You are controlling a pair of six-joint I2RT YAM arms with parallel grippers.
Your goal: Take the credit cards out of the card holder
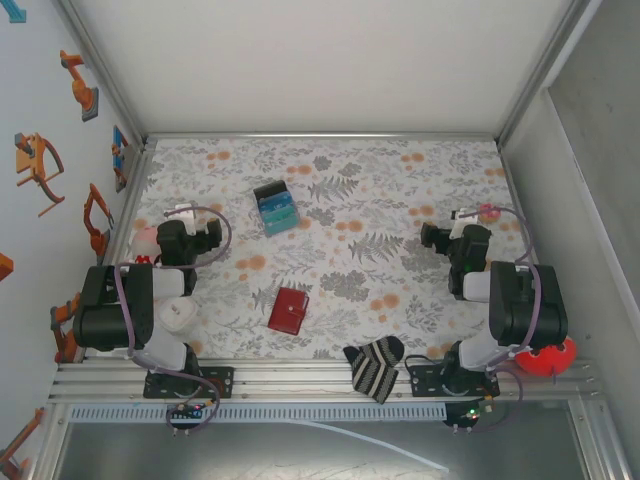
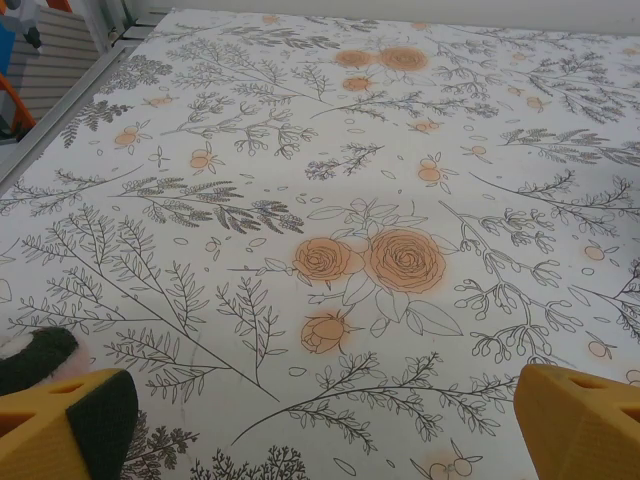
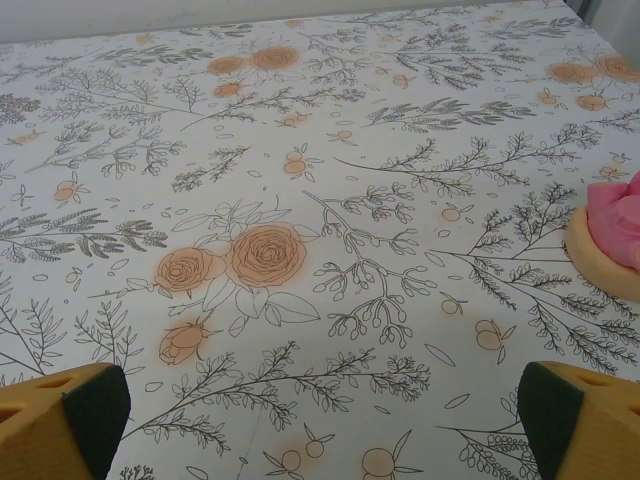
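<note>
The red card holder (image 1: 288, 311) lies folded shut on the flowered table cover, near the front and between the two arms. What look like teal and light-blue credit cards (image 1: 276, 212) lie in an overlapping pile with a dark piece at its far end, further back and left of centre. The inside of the holder is hidden. My left gripper (image 1: 185, 213) (image 2: 320, 425) stands open at the left, over bare cover. My right gripper (image 1: 462, 218) (image 3: 320, 425) stands open at the right, with nothing between its fingers.
A black-and-white striped sock (image 1: 375, 368) hangs over the front rail. A pink thing on a tan disc (image 3: 612, 250) (image 1: 488, 212) sits just right of my right gripper. A pale soft object (image 1: 147, 240) lies by my left gripper. A red object (image 1: 547, 358) sits at the front right.
</note>
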